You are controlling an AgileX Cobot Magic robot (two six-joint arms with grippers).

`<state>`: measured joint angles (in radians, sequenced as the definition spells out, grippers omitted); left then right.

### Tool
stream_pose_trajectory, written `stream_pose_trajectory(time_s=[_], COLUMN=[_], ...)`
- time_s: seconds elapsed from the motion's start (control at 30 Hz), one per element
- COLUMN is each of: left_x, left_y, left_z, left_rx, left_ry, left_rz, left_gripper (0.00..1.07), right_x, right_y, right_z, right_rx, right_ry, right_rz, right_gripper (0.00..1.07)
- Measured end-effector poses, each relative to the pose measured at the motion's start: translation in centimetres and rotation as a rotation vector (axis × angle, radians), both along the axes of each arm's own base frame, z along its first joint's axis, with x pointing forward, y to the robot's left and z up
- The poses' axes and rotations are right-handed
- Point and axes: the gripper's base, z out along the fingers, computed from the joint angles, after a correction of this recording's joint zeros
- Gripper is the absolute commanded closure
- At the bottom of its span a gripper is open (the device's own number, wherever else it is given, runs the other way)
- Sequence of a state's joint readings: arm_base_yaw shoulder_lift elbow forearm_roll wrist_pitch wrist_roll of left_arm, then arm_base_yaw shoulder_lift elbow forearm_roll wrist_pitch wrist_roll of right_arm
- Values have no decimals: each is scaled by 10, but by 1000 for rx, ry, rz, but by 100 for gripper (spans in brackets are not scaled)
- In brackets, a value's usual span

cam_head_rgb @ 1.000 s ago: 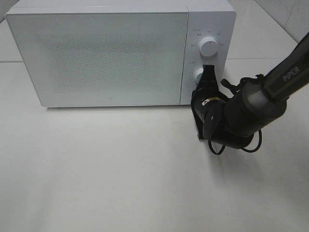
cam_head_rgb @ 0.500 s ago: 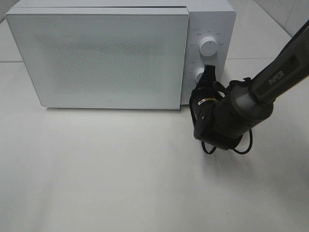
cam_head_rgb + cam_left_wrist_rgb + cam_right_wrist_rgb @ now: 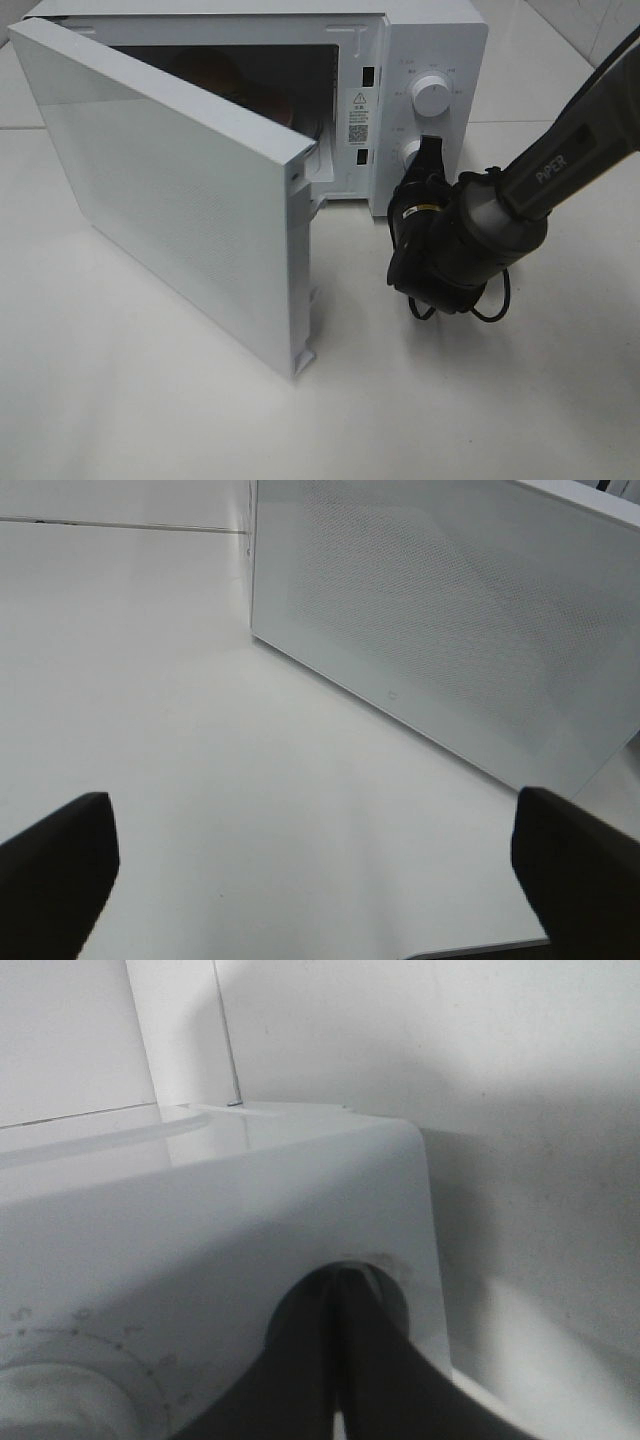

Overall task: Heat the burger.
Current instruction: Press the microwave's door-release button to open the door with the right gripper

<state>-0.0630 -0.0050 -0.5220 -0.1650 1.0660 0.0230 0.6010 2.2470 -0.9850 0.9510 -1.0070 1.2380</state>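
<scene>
The white microwave (image 3: 432, 40) stands at the back with its door (image 3: 170, 190) swung wide toward the left front. Inside the cavity a brown rounded top shows, which looks like the burger (image 3: 207, 72); the door hides most of it. My right gripper (image 3: 430, 148) is shut, its tips pressed against the lower round control on the panel. The right wrist view shows the closed fingertips (image 3: 338, 1295) on that control. My left gripper (image 3: 318, 880) is open and holds nothing, its dark fingers (image 3: 55, 870) far apart above the table, facing the door (image 3: 450, 610).
An upper dial (image 3: 431, 95) sits above the pressed control. The open door reaches far out over the table's left middle. The right arm (image 3: 470, 235) and its cable hang just in front of the control panel. A tiled wall edge shows at the back right.
The microwave door, shut a second ago, has popped and swung wide open. The right arm has shifted slightly left while its tips stay at the lower control.
</scene>
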Motion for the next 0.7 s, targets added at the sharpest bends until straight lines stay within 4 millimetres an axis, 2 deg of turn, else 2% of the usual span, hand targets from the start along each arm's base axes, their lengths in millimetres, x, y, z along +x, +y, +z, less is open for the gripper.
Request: stream_pose_trajectory(time_s=[0.2, 0.43, 0.5, 0.6, 0.7], left_x=[0, 0, 0, 0, 0], left_y=[0, 0, 0, 0, 0], left_z=[0, 0, 0, 0, 0], left_rx=[0, 0, 0, 0, 0], left_ry=[0, 0, 0, 0, 0], left_rz=[0, 0, 0, 0, 0], left_gripper=[7, 7, 7, 7, 7], right_x=[0, -3, -9, -11, -18], right_y=[2, -7, -10, -11, -12], right_z=[5, 13, 19, 20, 32], right_rx=[10, -17, -45, -50, -87], right_ry=[33, 74, 93, 101, 88], right_rz=[20, 88, 166, 177, 246], right_gripper=[107, 107, 107, 107, 107])
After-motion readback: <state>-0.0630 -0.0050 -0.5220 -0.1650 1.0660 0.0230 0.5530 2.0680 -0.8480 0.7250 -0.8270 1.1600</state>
